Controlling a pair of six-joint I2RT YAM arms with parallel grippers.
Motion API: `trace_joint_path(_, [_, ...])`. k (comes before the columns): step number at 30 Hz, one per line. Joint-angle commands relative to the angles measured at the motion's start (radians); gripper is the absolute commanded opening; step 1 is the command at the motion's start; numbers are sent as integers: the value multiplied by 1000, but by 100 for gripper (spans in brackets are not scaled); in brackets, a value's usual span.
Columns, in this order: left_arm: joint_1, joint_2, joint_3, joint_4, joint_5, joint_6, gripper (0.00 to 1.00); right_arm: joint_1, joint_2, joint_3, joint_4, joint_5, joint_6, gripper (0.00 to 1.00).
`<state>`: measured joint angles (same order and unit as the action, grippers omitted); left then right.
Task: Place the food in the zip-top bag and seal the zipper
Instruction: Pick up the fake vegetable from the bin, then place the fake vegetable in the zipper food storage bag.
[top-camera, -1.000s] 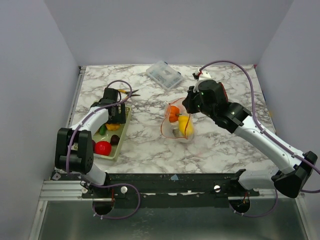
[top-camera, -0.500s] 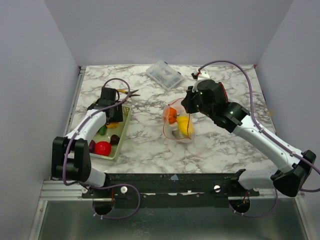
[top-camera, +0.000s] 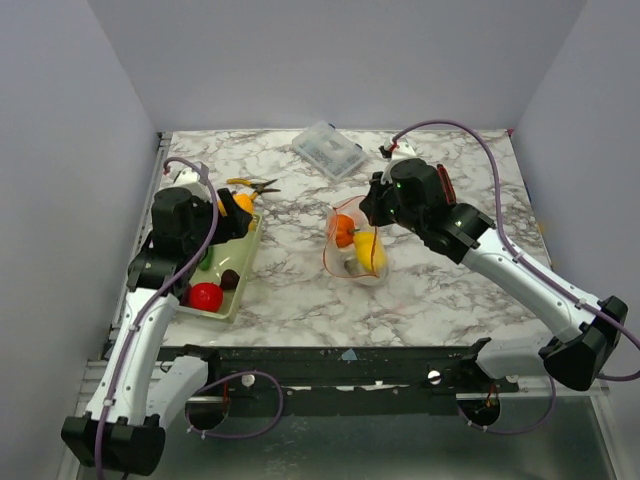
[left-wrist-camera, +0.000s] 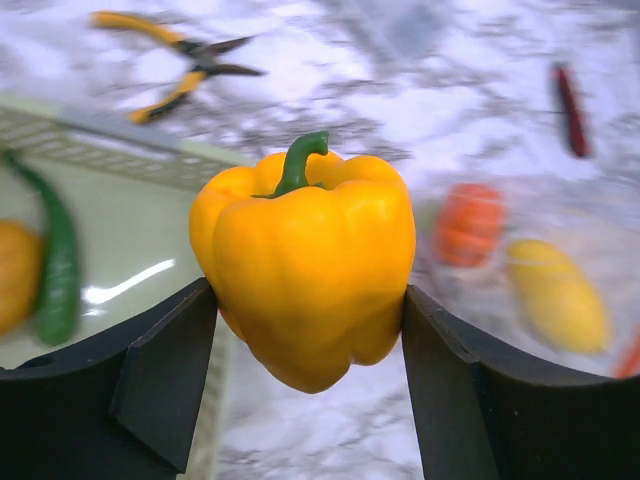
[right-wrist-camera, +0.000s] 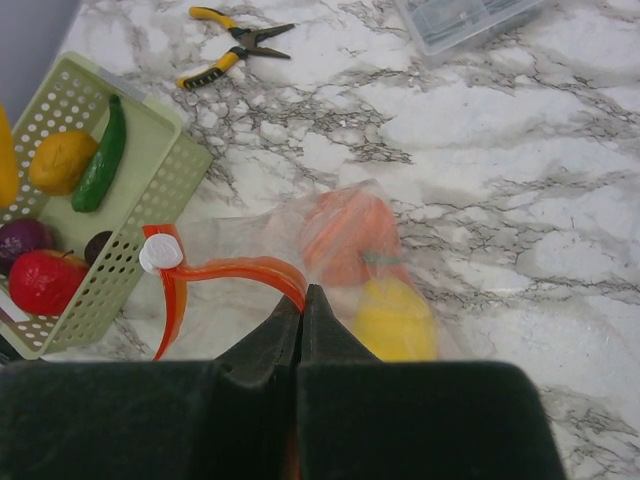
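Observation:
My left gripper (top-camera: 236, 206) is shut on a yellow bell pepper (left-wrist-camera: 305, 265), held in the air over the far end of the green basket (top-camera: 243, 282). The zip-top bag (top-camera: 352, 262) lies at the table's middle with an orange piece (top-camera: 345, 229) and a yellow bell pepper inside. My right gripper (right-wrist-camera: 303, 298) is shut on the bag's red-orange zipper strip (right-wrist-camera: 225, 270), lifting the mouth open; its white slider (right-wrist-camera: 160, 253) sits at the strip's left bend. A red tomato (top-camera: 206, 296) lies in the basket.
The basket (right-wrist-camera: 150, 190) also holds a green chili (right-wrist-camera: 100, 155), a yellow-orange fruit (right-wrist-camera: 60, 160) and dark purple pieces (right-wrist-camera: 20, 240). Yellow-handled pliers (top-camera: 250, 185) lie behind it. A clear lidded box (top-camera: 328, 150) stands at the back. A dark-red knife (left-wrist-camera: 570, 95) lies beyond the bag.
My left arm has lifted out of the basket with the yellow pepper and swung up. My right gripper has kept hold of the bag's strip, almost still.

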<state>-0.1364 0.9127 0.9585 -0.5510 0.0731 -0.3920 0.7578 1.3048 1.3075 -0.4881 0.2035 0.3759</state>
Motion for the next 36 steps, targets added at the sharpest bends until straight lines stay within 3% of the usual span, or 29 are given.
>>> trace_joint_path(1, [-87, -103, -18, 150, 393, -180, 0, -2, 12, 7, 46, -13, 10, 0])
trace_joint_path(8, [-393, -163, -147, 542, 413, -455, 0, -1, 12, 7, 51, -24, 25, 0])
trace_joint_path(10, [-478, -142, -161, 631, 385, -469, 0, 0, 10, 7, 51, -23, 26, 0])
trace_joint_path(15, [-628, -54, -131, 590, 235, -457, 0, -1, 7, 12, 51, -26, 32, 0])
trace_joint_path(23, [-667, 76, -77, 438, 56, -545, 0, 0, -6, 12, 47, -32, 35, 0])
trace_joint_path(28, [-666, 129, -41, 397, 49, -551, 12, 0, -11, 13, 41, -30, 35, 0])
trace_joint_path(36, [-667, 144, -38, 387, 72, -544, 58, -1, -12, 8, 42, -36, 36, 0])
